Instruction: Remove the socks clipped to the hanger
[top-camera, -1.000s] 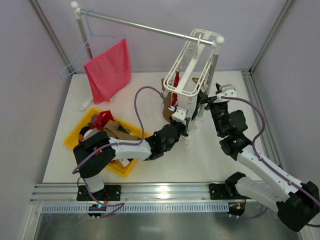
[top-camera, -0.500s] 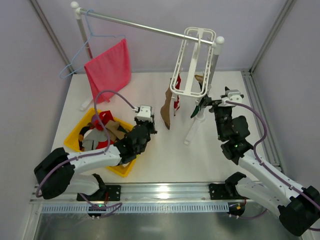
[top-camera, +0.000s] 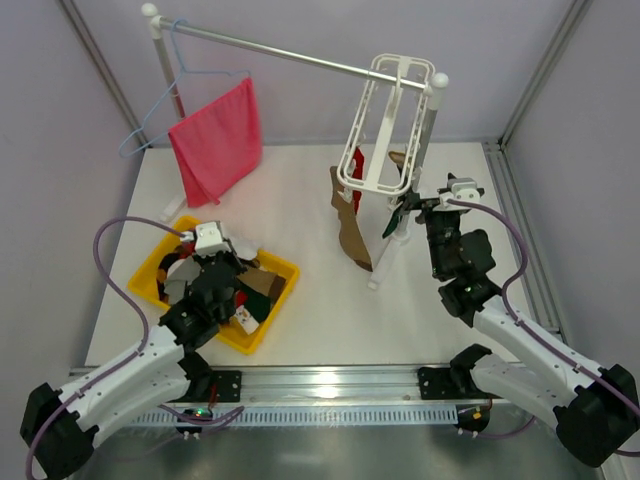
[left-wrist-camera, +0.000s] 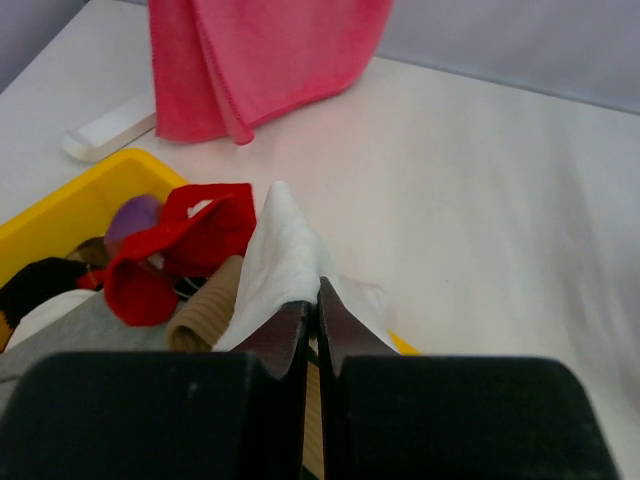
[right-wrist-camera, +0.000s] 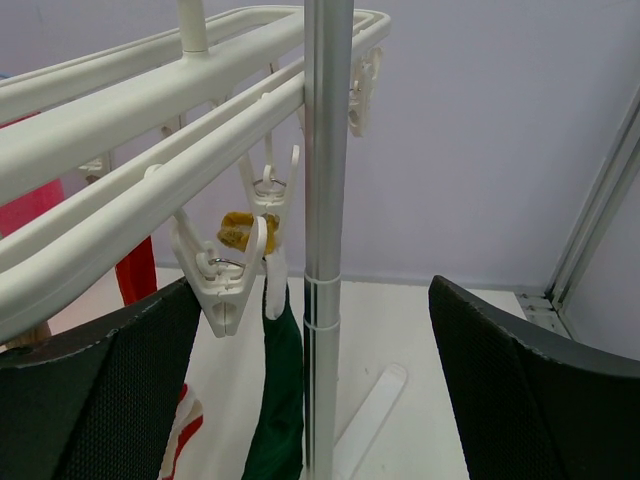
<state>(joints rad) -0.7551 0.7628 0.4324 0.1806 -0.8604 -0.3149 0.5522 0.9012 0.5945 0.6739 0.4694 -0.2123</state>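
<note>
The white hanger (top-camera: 385, 130) hangs by its hook from the rail. A red sock (top-camera: 355, 165), a brown sock (top-camera: 350, 228) and a dark green sock (top-camera: 396, 215) are clipped to it. My right gripper (top-camera: 412, 207) stands open beside the green sock. In the right wrist view its fingers (right-wrist-camera: 100, 400) straddle the rack's metal pole (right-wrist-camera: 326, 150), the green sock (right-wrist-camera: 275, 400) and a white clip (right-wrist-camera: 225, 280). My left gripper (top-camera: 222, 248) is over the yellow bin, shut (left-wrist-camera: 312, 300) on the white end of a sock (left-wrist-camera: 280, 250).
The yellow bin (top-camera: 155, 258) at the left holds several socks, among them a red one (left-wrist-camera: 190, 235). A large pink cloth (top-camera: 215, 140) and a light-blue wire hanger (top-camera: 150, 120) hang on the rail (top-camera: 290, 55). The rack's white foot (top-camera: 380, 265) rests on the table.
My left arm has swung from the hanger left to the bin. The hanger has swung back level, leaving the brown sock swaying. The right gripper's jaws have widened.
</note>
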